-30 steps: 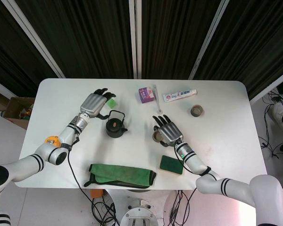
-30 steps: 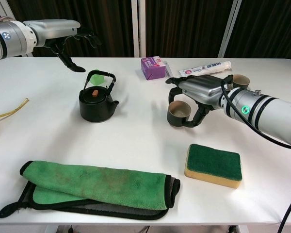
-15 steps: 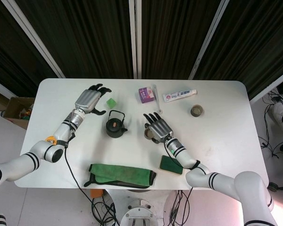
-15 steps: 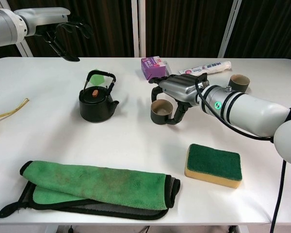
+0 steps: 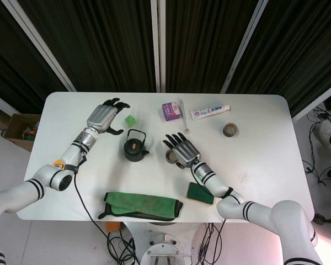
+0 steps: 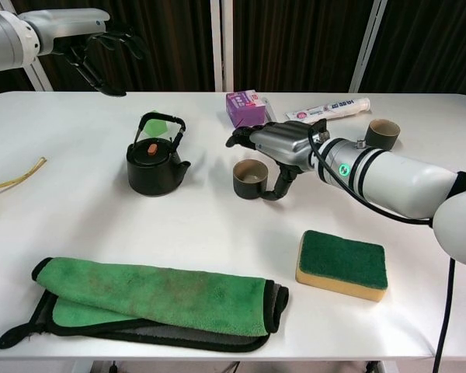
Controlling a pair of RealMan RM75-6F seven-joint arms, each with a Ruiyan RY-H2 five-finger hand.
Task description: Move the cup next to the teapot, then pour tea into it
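Note:
The black teapot point(image 5: 135, 148) point(image 6: 155, 161) stands left of the table's middle. A brown cup point(image 5: 170, 157) point(image 6: 249, 179) stands upright on the table a short way to its right. My right hand point(image 5: 182, 148) point(image 6: 278, 144) hovers over the cup's right side. Its fingers point(image 6: 237, 140) stretch out above the far rim, and its thumb point(image 6: 280, 184) hangs down against the cup's right wall. My left hand point(image 5: 102, 116) point(image 6: 93, 45) is raised over the back left of the table, behind and left of the teapot, fingers loosely bent and holding nothing.
A folded green cloth point(image 6: 155, 299) lies at the front left and a green sponge point(image 6: 342, 265) at the front right. At the back are a purple box point(image 6: 245, 107), a toothpaste tube point(image 6: 330, 109), a second brown cup point(image 6: 384, 133) and a small green block point(image 5: 131, 119).
My right hand slid the cup leftward toward the teapot, then its fingers stretched out over the rim. My left hand drew back only slightly from the teapot toward the rear left.

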